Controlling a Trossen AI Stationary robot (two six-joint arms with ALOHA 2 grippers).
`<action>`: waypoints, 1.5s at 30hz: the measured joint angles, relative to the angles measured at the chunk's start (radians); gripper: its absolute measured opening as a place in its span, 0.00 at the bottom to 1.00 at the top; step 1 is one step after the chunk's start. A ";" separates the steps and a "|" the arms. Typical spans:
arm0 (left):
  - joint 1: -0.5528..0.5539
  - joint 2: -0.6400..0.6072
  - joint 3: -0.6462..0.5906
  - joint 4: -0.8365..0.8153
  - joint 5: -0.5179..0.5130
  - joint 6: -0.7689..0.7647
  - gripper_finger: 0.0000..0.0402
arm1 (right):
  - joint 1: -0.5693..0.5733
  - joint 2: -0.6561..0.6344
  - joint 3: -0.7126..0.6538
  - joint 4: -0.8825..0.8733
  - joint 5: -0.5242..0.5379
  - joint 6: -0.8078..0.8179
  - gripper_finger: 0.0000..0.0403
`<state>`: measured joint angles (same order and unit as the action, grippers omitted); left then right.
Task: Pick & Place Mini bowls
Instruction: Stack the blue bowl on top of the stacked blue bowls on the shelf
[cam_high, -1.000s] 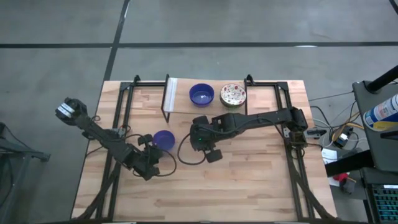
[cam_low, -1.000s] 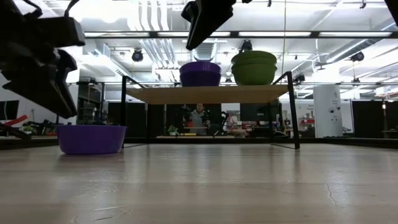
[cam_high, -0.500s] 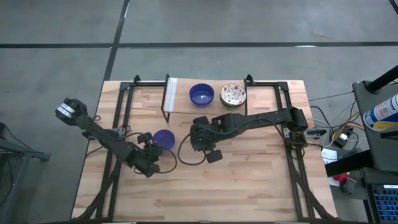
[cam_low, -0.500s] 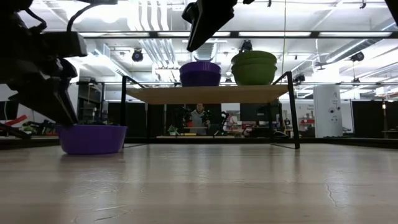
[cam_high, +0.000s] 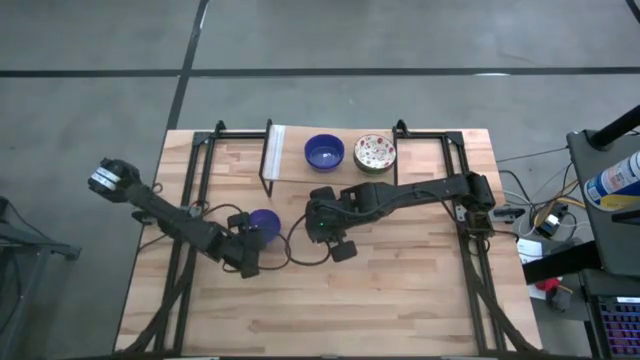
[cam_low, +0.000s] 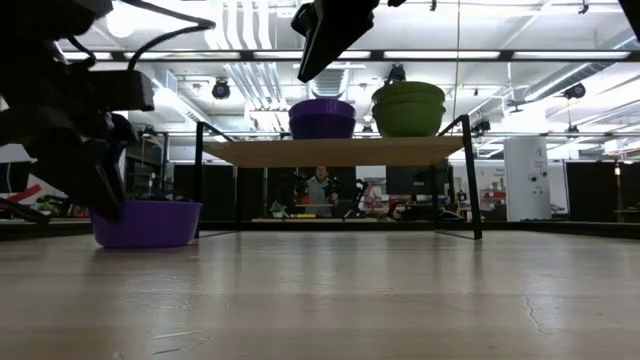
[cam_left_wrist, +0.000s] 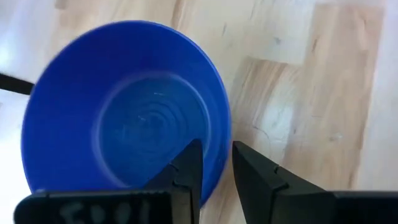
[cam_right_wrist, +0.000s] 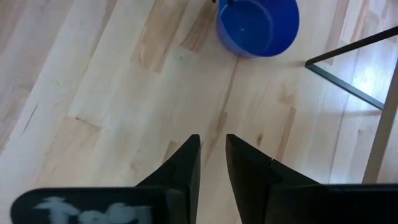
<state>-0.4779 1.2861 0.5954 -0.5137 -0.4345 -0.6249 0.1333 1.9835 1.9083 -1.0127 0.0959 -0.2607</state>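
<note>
A deep blue mini bowl (cam_high: 264, 222) stands on its base on the table, left of centre; it also shows in the low view (cam_low: 150, 223). My left gripper (cam_left_wrist: 216, 163) is at its near rim, closing on it. My right gripper (cam_high: 341, 249) hangs above the table's middle, shut and empty; it shows high up in the low view (cam_low: 330, 35). Another blue bowl (cam_high: 324, 152) and a speckled white bowl (cam_high: 374, 153) sit on the raised shelf at the far edge; in the low view they look like stacks (cam_low: 322, 118) (cam_low: 408, 108). My left gripper is closing on the blue bowl's rim (cam_left_wrist: 221, 140) on the bowl's near side, with one finger (cam_left_wrist: 188, 167) inside the bowl and the other (cam_left_wrist: 250, 171) outside it. The fingers come slanting down from the near left. The bowl sits upright with its base on the table.
A black-framed rack with a wooden shelf (cam_low: 330, 151) spans the table's far part; its legs (cam_high: 203, 190) run along both sides. A flat white strip lies on the shelf's left end. Cables (cam_high: 300, 248) lie between the arms. Bare wood lies toward the near edge.
My left gripper has moved toward the table's right and far side and down, onto the near rim of the blue bowl. The bowl has stayed where it was on the table.
</note>
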 joint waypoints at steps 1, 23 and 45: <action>0.003 0.000 -0.001 0.003 0.000 -0.001 0.21 | 0.000 0.000 0.000 0.000 0.000 0.000 0.19; -0.026 0.000 0.140 0.125 0.168 0.070 0.00 | 0.047 0.000 0.000 0.037 -0.358 -0.033 0.18; -0.122 0.000 0.349 0.328 0.389 0.324 0.00 | 0.169 0.000 0.000 0.325 -0.450 -0.101 0.37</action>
<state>-0.6003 1.2861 0.9447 -0.1861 -0.0454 -0.3014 0.3019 1.9835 1.9083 -0.6872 -0.3537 -0.3614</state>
